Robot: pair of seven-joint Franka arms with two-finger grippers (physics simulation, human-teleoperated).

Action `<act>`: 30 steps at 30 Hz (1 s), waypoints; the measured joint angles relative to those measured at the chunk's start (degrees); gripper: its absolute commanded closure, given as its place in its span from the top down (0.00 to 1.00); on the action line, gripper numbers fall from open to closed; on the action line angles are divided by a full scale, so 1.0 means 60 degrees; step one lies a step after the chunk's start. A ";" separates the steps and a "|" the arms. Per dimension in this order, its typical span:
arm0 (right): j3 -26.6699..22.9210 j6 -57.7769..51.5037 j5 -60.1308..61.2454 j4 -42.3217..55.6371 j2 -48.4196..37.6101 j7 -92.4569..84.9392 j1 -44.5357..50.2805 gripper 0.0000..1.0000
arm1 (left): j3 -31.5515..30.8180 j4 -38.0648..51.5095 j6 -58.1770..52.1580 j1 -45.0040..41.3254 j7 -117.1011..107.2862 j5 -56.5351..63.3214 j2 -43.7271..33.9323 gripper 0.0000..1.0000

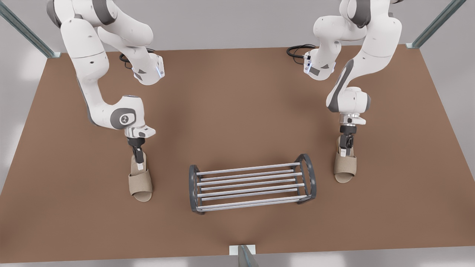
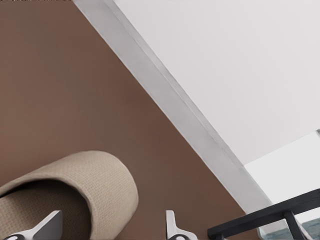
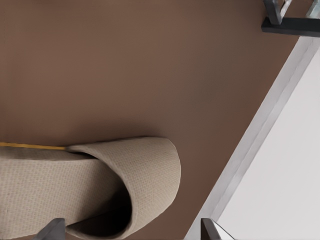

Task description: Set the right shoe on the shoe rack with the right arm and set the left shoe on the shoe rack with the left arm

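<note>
Stage: grasp phase, nothing placed yet (my read).
Left gripper (image 1: 344,150): at the front view's right, down on the heel end of the left shoe (image 1: 345,168). In the left wrist view the gripper (image 2: 111,227) is wide, one finger over the shoe (image 2: 95,185), the other over bare table. Not pinching.
Right gripper (image 1: 139,163): at the front view's left, tilted, down on the heel end of the right shoe (image 1: 141,185). In the right wrist view the gripper (image 3: 131,230) is wide around the shoe (image 3: 125,175), no squeeze.
Shoes: both on the table (image 1: 237,111), toes toward the camera, one off each end of the rack, left one nearer.
Rack (image 1: 248,168): between the shoes, bars bare. Its corner shows in both wrist views (image 2: 265,217) (image 3: 292,25).
Done: both arms lined up on shoes.
Left: close, lift, carry to the rack, release, for both.
</note>
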 measured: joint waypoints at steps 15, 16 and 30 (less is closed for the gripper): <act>0.0171 -0.2582 -0.1835 0.0357 0.1418 0.7834 -0.0523 1.00 | -0.0208 0.1156 0.0048 0.0207 -0.0304 0.0000 0.0954 0.74; 0.0172 -0.2706 -0.1835 0.0373 0.1438 0.8153 -0.0526 1.00 | -0.0222 0.1190 0.0051 0.0211 -0.0340 0.0000 0.0967 0.74; 0.0286 -0.3162 -0.1835 0.1187 0.1557 1.0763 -0.0610 1.00 | -0.0328 0.1514 0.0052 0.0344 -0.0715 0.0000 0.1255 0.61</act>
